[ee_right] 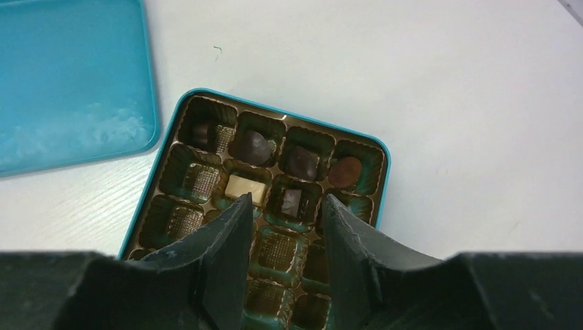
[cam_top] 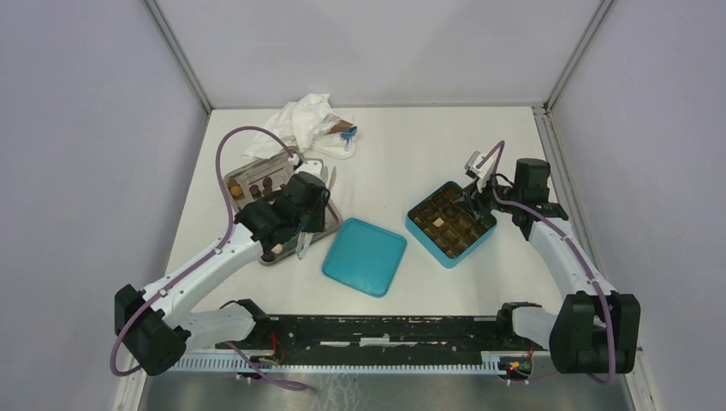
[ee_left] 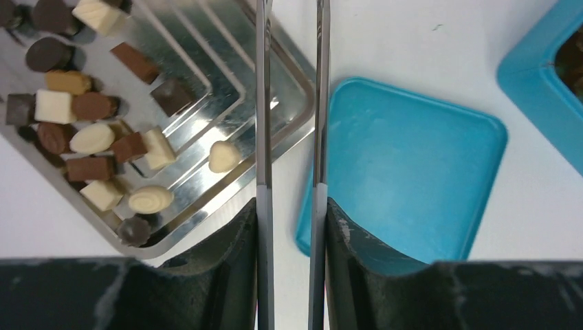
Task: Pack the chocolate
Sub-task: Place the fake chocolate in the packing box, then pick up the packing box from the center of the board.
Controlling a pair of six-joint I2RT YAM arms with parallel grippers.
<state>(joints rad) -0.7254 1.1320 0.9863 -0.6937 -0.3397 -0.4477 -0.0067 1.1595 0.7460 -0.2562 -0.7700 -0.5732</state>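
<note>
Several pieces of chocolate (ee_left: 93, 137), dark, brown and cream, lie on a steel tray (ee_left: 206, 55) at the left (cam_top: 252, 177). My left gripper (ee_left: 291, 14) hovers over the gap between that tray and the teal lid (ee_left: 412, 172). Its two metal blades stand a little apart with only the tray's rim, bare table and a corner of the lid between them, and their tips run off the top of the left wrist view. The teal box (ee_right: 289, 115) holds several pieces, among them a cream one (ee_right: 246, 185) and a dark square one (ee_right: 291, 201). My right gripper (ee_right: 287, 199) hangs open just above the box (cam_top: 425, 241) with nothing in it.
The lid (cam_top: 364, 255) lies flat between tray and box. A crumpled white wrapper (cam_top: 308, 124) with a blue and brown scrap (cam_top: 345, 133) sits at the back. Grey walls close in the left, right and far sides. The arms' mounting rail (cam_top: 385, 330) runs along the near edge.
</note>
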